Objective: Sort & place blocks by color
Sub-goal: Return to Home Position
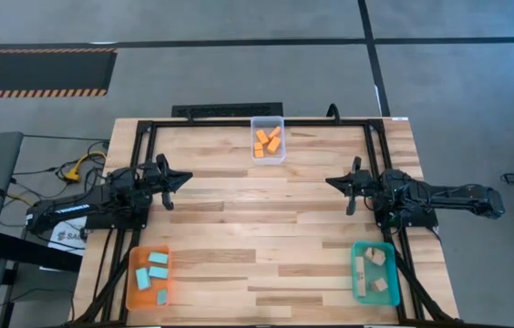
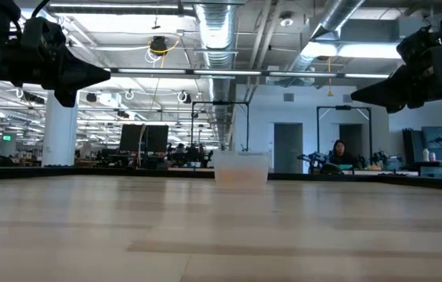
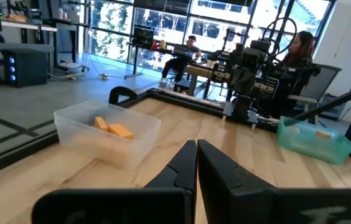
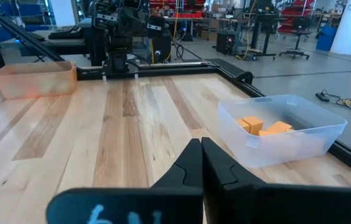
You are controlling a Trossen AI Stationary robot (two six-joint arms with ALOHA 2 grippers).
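Orange blocks [image 1: 267, 141] lie in the clear tray [image 1: 268, 157] at the table's far edge; they also show in the left wrist view [image 3: 114, 129] and right wrist view [image 4: 264, 127]. Light blue blocks [image 1: 152, 271] lie in the orange tray [image 1: 133, 284] at the near left. Tan wood blocks [image 1: 377, 271] lie in the teal-green tray [image 1: 355, 271] at the near right. My left gripper [image 1: 187, 178] is shut, empty, raised over the table's left side. My right gripper [image 1: 330, 181] is shut, empty, raised over the right side.
A dark frame [image 1: 239, 122] runs along the table's far and side edges. Bare wood [image 1: 262, 228] lies between the two grippers and between the near trays. People [image 2: 337, 153] sit in the room beyond the table.
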